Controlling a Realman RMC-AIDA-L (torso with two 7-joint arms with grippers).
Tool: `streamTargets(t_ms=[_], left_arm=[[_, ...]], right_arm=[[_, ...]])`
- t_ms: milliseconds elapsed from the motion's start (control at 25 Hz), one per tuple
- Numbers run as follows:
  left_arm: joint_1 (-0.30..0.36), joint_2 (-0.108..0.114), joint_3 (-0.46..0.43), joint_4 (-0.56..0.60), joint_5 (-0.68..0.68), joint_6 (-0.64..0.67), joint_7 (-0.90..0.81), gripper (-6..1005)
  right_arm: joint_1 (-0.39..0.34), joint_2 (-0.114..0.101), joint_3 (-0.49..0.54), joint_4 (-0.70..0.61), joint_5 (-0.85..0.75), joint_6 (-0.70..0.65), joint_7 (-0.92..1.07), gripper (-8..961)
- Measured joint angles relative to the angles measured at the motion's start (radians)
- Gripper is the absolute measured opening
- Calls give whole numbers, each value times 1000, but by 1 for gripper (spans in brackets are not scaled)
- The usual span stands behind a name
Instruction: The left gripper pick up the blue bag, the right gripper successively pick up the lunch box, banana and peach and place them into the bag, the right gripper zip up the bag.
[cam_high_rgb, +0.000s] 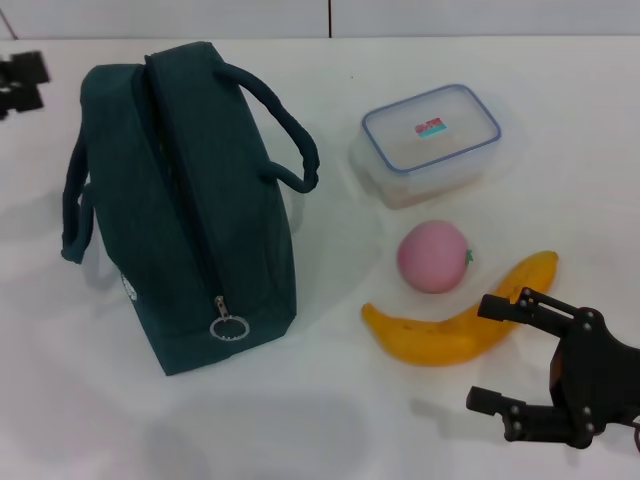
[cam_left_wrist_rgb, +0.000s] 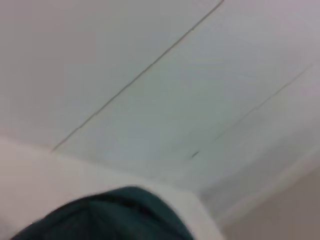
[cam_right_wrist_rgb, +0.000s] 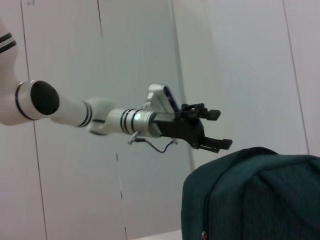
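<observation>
Teal blue bag (cam_high_rgb: 185, 215) stands zipped shut beside the lunch box (cam_high_rgb: 432, 140), peach (cam_high_rgb: 433, 257) and banana (cam_high_rgb: 460, 320). The right gripper (cam_high_rgb: 500, 355) hovers spread empty near the banana; the left gripper (cam_right_wrist_rgb: 217, 129) hangs unclenched to the left of the bag

You see the black two-fingered left gripper (cam_high_rgb: 20, 82) cut off at nine o'clock of the head view, the black right gripper's (cam_high_rgb: 500, 352) arm cropped at four o'clock, the dark teal-blue fabric bag (cam_left_wrist_rgb: 110, 216) a blurred sliver in the left wrist view.
</observation>
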Motion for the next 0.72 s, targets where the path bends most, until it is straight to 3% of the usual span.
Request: streamTargets(t_ms=[200, 400, 720], left_arm=[[-75, 5, 18, 70, 197, 5, -149, 725], [-83, 3, 74, 69, 216, 4, -182, 714], [-117, -30, 81, 60, 242, -13, -180, 697]], right_arm=[[1, 0, 3, 4, 6, 0, 0, 873], [1, 0, 2, 4, 12, 1, -1, 873], [3, 0, 3, 4, 12, 2, -2, 873]])
